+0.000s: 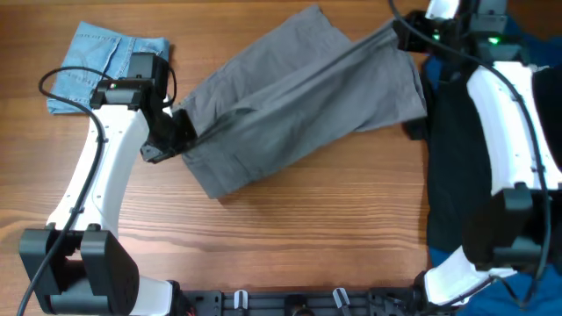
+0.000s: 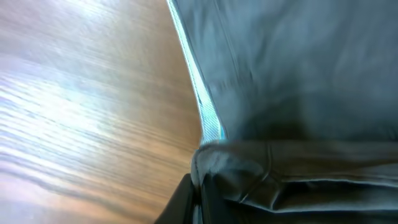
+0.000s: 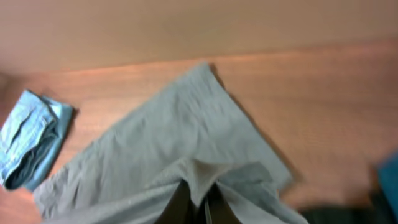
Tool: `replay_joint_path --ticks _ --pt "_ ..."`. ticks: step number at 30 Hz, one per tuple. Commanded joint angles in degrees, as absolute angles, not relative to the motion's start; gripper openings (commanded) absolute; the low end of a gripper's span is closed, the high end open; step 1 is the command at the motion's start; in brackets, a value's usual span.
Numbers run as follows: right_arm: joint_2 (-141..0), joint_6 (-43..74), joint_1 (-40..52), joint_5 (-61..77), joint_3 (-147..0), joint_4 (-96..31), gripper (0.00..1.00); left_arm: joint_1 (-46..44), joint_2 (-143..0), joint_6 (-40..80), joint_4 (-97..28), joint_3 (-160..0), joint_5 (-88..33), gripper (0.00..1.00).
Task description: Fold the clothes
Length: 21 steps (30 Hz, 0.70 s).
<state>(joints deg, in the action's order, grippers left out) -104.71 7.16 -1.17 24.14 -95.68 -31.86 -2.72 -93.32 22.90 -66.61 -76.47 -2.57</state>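
Small light-blue denim shorts (image 1: 98, 57) folded at upper left, partly under the left arm. Black garment (image 1: 452, 158) touching the right end. Grey shorts (image 1: 299, 96) mid-surface (image 1: 307, 237), long axis running lower-left to upper-right. Plain woven cloth, creased, partly doubled over, pale seam along one edge. Left jaws clamped on the lower-left edge; right jaws pinching the upper-right end.

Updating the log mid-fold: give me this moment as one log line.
left gripper: shut on grey shorts | right gripper: shut on grey shorts | grey shorts: spread between grippers | denim shorts: aside
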Motion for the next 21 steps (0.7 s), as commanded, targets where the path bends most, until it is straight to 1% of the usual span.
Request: replay_joint_path --ticks 1,3,6,12,13,14,15,16,17,19,20,21 --pt "-108.38 6.17 -0.03 24.10 -96.62 -23.97 0.09 -1.85 -92.27 25.26 -63.29 -75.94 9.28 0.04" --pt "-110.65 6.20 1.34 24.05 -96.62 -18.72 0.11 -1.69 -92.38 25.76 -59.44 -75.94 11.25 0.04" --pt "-114.06 6.26 3.31 24.05 -96.62 -15.09 0.12 -1.69 -93.54 25.76 -55.11 -75.94 12.25 0.04" --pt "-120.40 8.56 5.50 24.05 -96.62 -8.71 0.13 -1.65 -98.52 25.78 -50.26 -75.94 16.60 0.04" --pt "-121.03 9.65 5.58 24.05 -96.62 -8.49 0.17 -1.48 -99.77 25.76 -48.93 -75.94 17.32 0.07" --pt "-121.36 9.65 5.61 24.08 -96.62 -8.97 0.33 -1.19 -101.27 25.76 -47.53 -75.94 18.48 0.16" --pt "-121.36 9.52 5.61 24.03 -96.62 -10.17 0.38 -0.82 -102.35 25.78 -46.68 -75.94 19.11 0.34" --pt "-121.23 9.45 5.45 24.10 -96.64 -11.38 0.41 -0.36 -103.31 25.76 -45.78 -75.96 19.18 0.66" --pt "-120.86 9.41 5.23 24.10 -96.64 -12.97 0.45 0.25 -103.90 25.74 -45.47 -76.01 19.40 1.00" --pt "-119.96 9.28 4.64 24.08 -96.64 -18.13 0.50 2.00 -103.63 25.76 -46.39 -76.55 18.09 1.00" --pt "-119.48 9.08 4.36 24.08 -96.64 -21.63 0.52 2.66 -103.11 25.74 -47.31 -77.21 16.45 1.00" --pt "-119.02 8.93 4.01 24.01 -96.64 -25.32 0.56 3.60 -102.19 25.71 -49.01 -78.59 13.17 1.00"
